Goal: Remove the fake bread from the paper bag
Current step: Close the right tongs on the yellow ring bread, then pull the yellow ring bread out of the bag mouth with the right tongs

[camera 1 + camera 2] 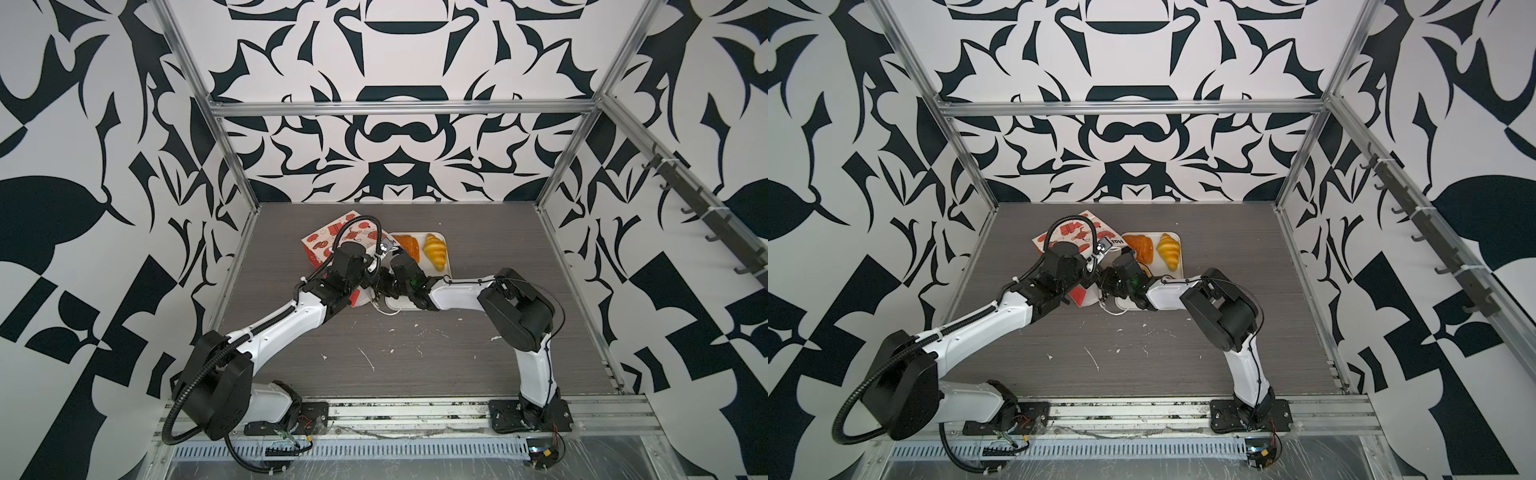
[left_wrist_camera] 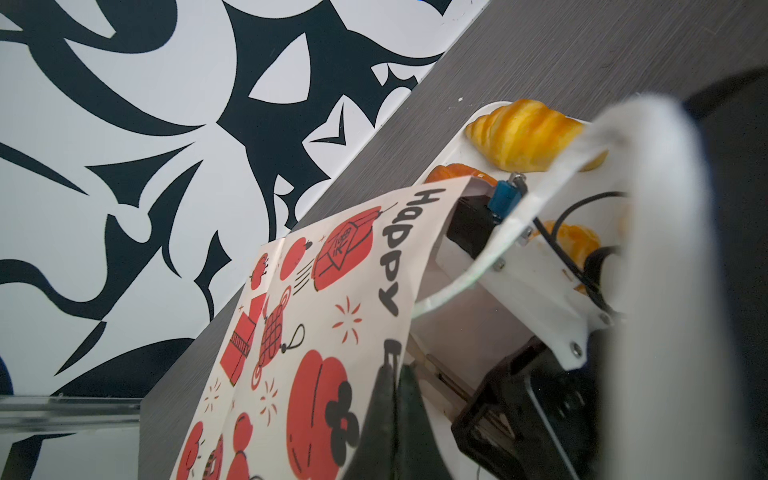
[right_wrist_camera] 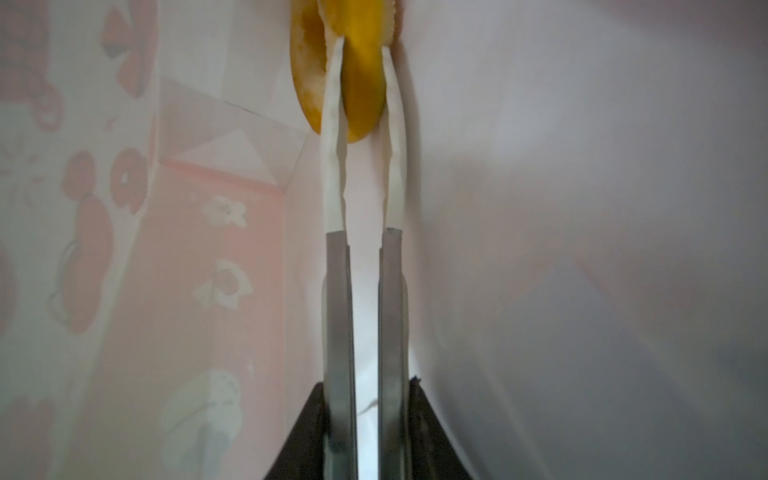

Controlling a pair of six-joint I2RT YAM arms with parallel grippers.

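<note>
While the right gripper (image 3: 363, 43) pinches bread (image 3: 362, 93), the bag (image 2: 316, 332) reads "Happy"

Grey table (image 1: 415, 353) — paper bag (image 1: 328, 237), white tray (image 1: 449, 272)

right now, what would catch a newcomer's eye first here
The paper bag lies rear left, the left gripper pinching its rim. Inside it, the right gripper is closed on a yellow pastry. Beside the bag, a yellow croissant and a browner pastry lie on the white tray.
</note>
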